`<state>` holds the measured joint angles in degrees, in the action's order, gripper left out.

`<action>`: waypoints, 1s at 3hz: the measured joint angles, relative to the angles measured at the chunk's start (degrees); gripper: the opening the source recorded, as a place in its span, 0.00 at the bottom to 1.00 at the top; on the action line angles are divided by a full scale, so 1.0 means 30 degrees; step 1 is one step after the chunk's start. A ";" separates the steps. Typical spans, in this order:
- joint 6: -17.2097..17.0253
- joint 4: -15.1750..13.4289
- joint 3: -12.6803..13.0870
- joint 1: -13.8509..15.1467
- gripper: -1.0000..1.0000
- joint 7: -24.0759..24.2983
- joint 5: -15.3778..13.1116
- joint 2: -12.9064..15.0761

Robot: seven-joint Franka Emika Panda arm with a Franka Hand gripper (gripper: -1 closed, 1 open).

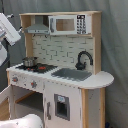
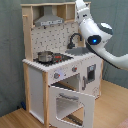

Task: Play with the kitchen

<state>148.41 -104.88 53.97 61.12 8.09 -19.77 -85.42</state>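
The kitchen (image 1: pixel 60 75) stands on the floor in front of a grey curtain (image 1: pixel 115 45) and fills most of both exterior views. In the second exterior view its oven door (image 2: pixel 72 102) hangs open, swung outward to the side. A metal pot (image 2: pixel 45 56) sits on the stovetop, the black faucet (image 2: pixel 74 40) curves over the grey sink (image 1: pixel 72 74). The white arm (image 2: pixel 95 35) reaches in over the sink from the second exterior view's right; I cannot tell whether its fingers are spread or closed.
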 joint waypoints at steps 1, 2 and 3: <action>-0.1792 0.0756 0.0510 0.0013 1.00 0.0918 0.0002 0.0297; -0.3506 0.1498 0.0958 0.0069 1.00 0.1744 0.0015 0.0554; -0.5449 0.2383 0.1412 0.0311 1.00 0.2660 0.0177 0.0855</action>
<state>132.06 -97.73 58.21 62.05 16.07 -19.24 -82.85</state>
